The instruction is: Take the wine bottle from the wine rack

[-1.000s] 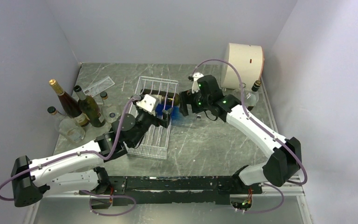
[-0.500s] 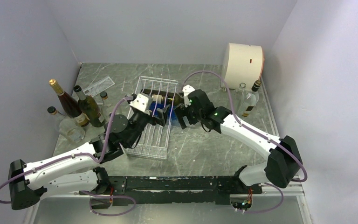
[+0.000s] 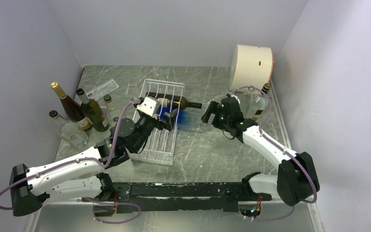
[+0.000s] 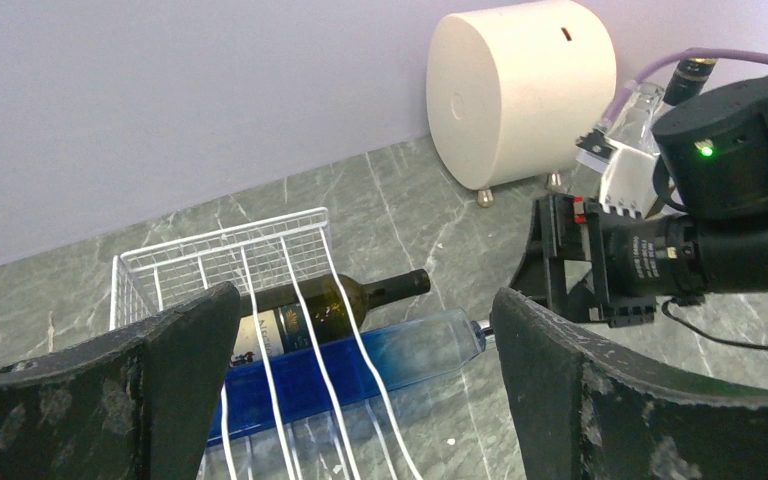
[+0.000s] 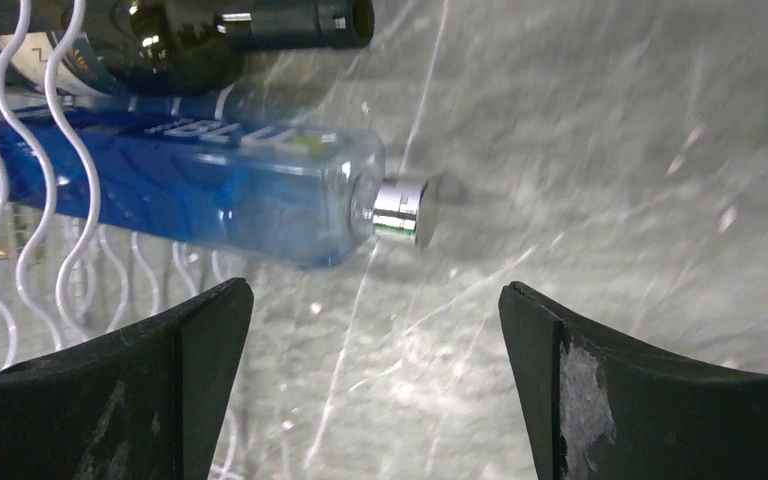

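Observation:
The white wire wine rack (image 3: 155, 146) lies mid-table. A dark green wine bottle (image 3: 176, 102) lies across its far end, neck poking out to the right. A blue bottle (image 3: 185, 117) lies beside it, its clear end sticking out of the rack's right side. My left gripper (image 3: 168, 123) hovers over the rack, open and empty; its wrist view shows the wine bottle (image 4: 310, 305) and blue bottle (image 4: 380, 355) between the spread fingers. My right gripper (image 3: 206, 116) is open and empty, right of the bottle ends; the blue bottle's silver cap (image 5: 405, 211) lies ahead of it.
A cream cylindrical drum (image 3: 252, 66) stands at the back right, with clear bottles (image 3: 257, 104) in front of it. Several upright bottles (image 3: 79, 112) stand at the left wall, with a flat card (image 3: 101, 89) behind them. Grey walls close in on three sides.
My right gripper has drawn back to the right, away from the bottle necks it was at, and is empty. The dark bottle's neck now shows fully. My left arm shifted slightly.

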Controlling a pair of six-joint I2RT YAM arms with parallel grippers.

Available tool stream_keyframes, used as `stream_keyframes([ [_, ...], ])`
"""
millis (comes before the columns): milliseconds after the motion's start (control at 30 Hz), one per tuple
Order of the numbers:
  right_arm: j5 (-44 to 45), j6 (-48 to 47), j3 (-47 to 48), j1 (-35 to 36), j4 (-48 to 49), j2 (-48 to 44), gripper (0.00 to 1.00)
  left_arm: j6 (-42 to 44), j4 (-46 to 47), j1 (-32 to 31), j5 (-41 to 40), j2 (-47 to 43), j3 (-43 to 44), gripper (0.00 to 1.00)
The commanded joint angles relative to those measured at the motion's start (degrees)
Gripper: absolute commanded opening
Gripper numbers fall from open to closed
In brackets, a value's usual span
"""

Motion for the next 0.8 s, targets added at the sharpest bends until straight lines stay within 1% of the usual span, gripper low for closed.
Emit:
stream_keyframes([
  [0, 5.87, 18.09, -3.91, 0.52, 6.96, -2.69, 0.93, 0.0, 0.85, 0.01, -0.03, 1.69, 0.31, 1.0],
  [133, 12.84, 31.27, -2.4, 1.36, 0.07, 0.23, 0.91, -0.32, 0.74, 0.01, 0.43, 2.14, 0.34, 0.98],
  [267, 20.08, 41.88, 0.95, 6.39, -5.01, 4.65, 0.91, 0.17, 0.81, -0.03, -0.15, 2.36, 0.37, 0.98],
  [367, 26.16, 49.4, 4.77, 10.23, -11.08, 8.47, 0.91, 0.04, 0.56, 0.01, 0.04, 2.33, 0.56, 0.97],
  [467, 29.45, 56.37, 6.99, 11.99, -15.78, 11.29, 0.9, -0.25, 0.21, 0.01, 0.57, 1.96, 0.66, 0.97],
  [633, 33.46, 60.38, 9.53, 12.74, -18.44, 14.65, 0.86, 0.2, 0.73, -0.07, 0.77, 0.99, 0.45, 0.97],
  [767, 33.7, 63.05, 9.1, 12.67, -17.51, 16.81, 0.83, 0.02, 0.38, -0.08, 0.86, 1.0, 0.57, 0.97],
])
